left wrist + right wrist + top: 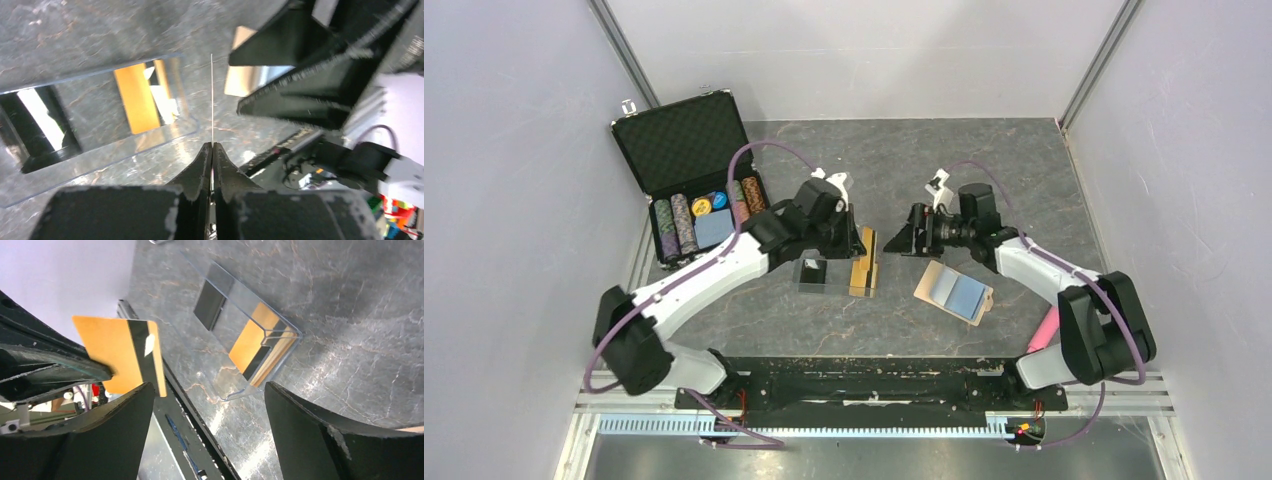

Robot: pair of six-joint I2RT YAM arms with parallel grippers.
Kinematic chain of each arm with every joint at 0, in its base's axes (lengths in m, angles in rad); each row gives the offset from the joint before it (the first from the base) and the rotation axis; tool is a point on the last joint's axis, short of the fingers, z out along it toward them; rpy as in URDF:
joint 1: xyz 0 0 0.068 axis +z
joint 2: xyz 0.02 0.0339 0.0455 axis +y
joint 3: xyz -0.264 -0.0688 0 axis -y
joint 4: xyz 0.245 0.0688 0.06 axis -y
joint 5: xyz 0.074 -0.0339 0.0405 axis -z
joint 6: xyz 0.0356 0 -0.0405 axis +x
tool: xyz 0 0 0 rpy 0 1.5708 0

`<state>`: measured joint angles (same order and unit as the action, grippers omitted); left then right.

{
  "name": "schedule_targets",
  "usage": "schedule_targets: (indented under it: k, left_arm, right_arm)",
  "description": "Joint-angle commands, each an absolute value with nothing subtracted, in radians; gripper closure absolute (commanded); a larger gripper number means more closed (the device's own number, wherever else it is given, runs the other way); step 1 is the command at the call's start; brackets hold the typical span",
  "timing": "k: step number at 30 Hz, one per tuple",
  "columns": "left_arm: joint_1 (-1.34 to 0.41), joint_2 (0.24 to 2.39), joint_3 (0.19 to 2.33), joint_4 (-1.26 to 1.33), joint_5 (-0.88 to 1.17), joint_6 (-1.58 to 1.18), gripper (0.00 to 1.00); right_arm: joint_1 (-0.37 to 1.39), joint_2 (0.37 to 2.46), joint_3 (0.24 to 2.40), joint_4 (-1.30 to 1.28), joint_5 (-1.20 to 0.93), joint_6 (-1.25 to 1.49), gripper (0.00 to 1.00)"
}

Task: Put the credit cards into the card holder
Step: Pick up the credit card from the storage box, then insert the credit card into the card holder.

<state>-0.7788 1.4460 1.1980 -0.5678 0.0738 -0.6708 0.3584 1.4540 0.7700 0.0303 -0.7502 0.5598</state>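
- The left gripper (212,150) is clamped on one edge of the gold-orange card (107,352), which it holds upright above the table.
- The right gripper (206,392) faces the card, jaws apart and empty. It should probably close squarely on the free edge.
- The card holder (954,290) lies open just right, lining up.

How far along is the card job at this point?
Done: nothing stowed. The wallet lies open, with no card showing in it. In hand: the left gripper pinches the gold card, and the right gripper is open beside it. Left: slot that card, then the black card, apparently the dark shape in the clear sleeve.
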Motion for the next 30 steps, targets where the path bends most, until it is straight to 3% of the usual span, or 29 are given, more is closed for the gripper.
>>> schedule_targets:
  k: [1,2,6,11,15,22,25,27,30]
  left_arm:
    - [-0.757,1.342,1.114,-0.357,0.242,-0.65,0.93]
    - [-0.746,1.334,1.098,-0.308,0.318,-0.656,0.98]
    - [-0.733,1.318,1.047,-0.154,0.493,-0.698,0.98]
    - [-0.726,1.287,0.97,0.028,0.546,-0.794,0.98]
    - [-0.723,1.275,0.941,0.103,0.544,-0.834,0.98]
    - [-0.713,1.296,0.942,0.155,0.55,-0.865,0.98]
    - [-0.713,1.313,0.95,0.157,0.569,-0.864,0.96]
    - [-0.713,1.318,0.951,0.155,0.571,-0.863,0.93]
    - [-0.713,1.322,0.953,0.149,0.569,-0.861,0.86]
  right_arm:
    - [0.281,1.394,0.772,0.104,-0.942,0.542,0.17]
    - [0.267,1.39,0.767,0.13,-0.993,0.561,0.19]
    - [0.226,1.355,0.746,0.215,-1.149,0.628,0.29]
    - [0.224,1.262,0.669,0.384,-1.144,0.751,0.31]
    - [0.224,1.245,0.559,0.718,-1.165,1.003,0.4]
    - [0.224,1.344,0.419,1.501,-1.128,1.555,0.69]
    - [0.224,1.418,0.419,1.752,-1.1,1.734,0.88]
    - [0.224,1.451,0.426,1.804,-1.106,1.768,0.99]
    - [0.223,1.447,0.428,1.738,-1.12,1.722,1.0]
